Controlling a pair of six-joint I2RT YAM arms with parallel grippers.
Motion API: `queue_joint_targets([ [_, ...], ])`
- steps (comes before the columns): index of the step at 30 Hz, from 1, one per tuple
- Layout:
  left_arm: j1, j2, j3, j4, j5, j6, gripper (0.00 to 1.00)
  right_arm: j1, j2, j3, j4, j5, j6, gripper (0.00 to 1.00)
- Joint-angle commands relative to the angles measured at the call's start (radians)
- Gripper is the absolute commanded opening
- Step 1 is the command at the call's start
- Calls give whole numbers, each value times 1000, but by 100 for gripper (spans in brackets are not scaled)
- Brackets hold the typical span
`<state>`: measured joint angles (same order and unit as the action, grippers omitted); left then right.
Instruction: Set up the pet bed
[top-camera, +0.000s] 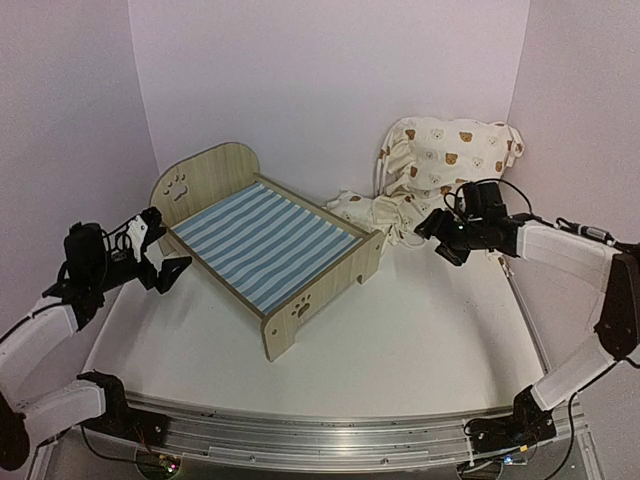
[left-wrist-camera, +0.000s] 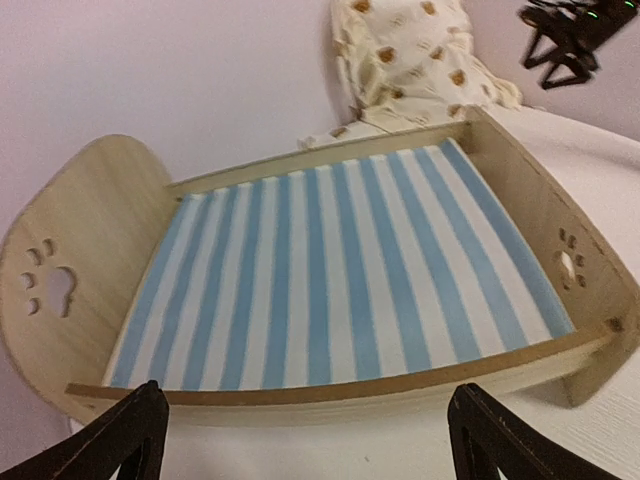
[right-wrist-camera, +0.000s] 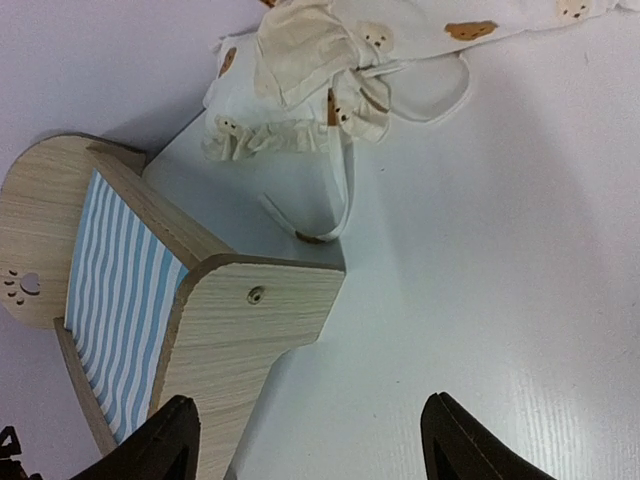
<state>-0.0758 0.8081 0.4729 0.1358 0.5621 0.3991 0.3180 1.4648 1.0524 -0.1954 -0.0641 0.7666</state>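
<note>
The pet bed (top-camera: 262, 244) is a light-wood frame with a rounded headboard, a lower footboard with paw cutouts and a bare blue-and-white striped base. It stands mid-table and also shows in the left wrist view (left-wrist-camera: 340, 290) and the right wrist view (right-wrist-camera: 190, 310). My left gripper (top-camera: 160, 262) is open and empty, just left of the bed's long side. My right gripper (top-camera: 440, 235) is open and empty, right of the bed's footboard end. The cream bear-print bedding (top-camera: 385, 210) lies crumpled behind the bed, and the bear-print pillow (top-camera: 450, 150) leans on the back wall.
White walls close in the table at the back and both sides. A loose tie strap of the bedding (right-wrist-camera: 335, 215) lies on the table by the bed's corner. Bare white table surface (top-camera: 420, 330) lies in front of the bed.
</note>
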Motion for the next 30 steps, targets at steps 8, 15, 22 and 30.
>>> queue_joint_targets([
  [8,-106,688,803,-1268,165,1116,99,231,315,395,-203,110,145,76],
  [15,-191,815,893,-1107,-17,1238,95,306,445,507,-203,102,195,76],
  [22,-220,948,935,-1051,-72,1222,88,321,472,525,-204,85,184,76],
  [30,-280,992,907,-1052,-122,1159,66,319,400,480,-215,154,98,78],
])
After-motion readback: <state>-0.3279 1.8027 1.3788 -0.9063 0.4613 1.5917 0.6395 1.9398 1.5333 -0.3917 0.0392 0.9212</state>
